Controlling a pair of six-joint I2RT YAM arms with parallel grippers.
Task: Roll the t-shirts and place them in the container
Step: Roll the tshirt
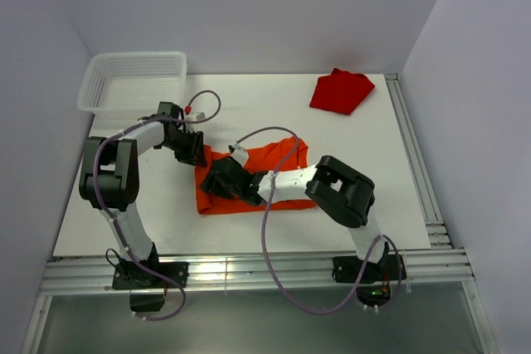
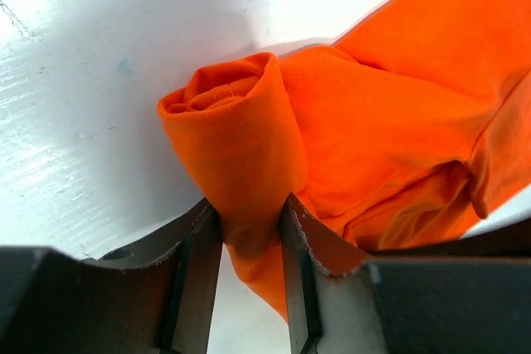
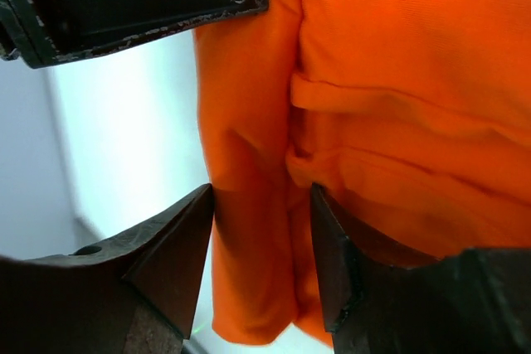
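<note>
Orange t-shirt (image 1: 282,157) lay bunched mid-surface (image 1: 249,109). It was soft matte cloth, with its 9 o'clock end wound into a tight, cone-ish roll. Left tool (image 2: 249,225) was pinched snug on that roll's base, dark flat fingers pressing in. Right tool (image 3: 261,201) stood wide astride a smooth fold of it; couldn't tell if it actually squeezed. Darker red t-shirt (image 1: 340,91) sat as a rumpled wedge at 1 o'clock.
</note>
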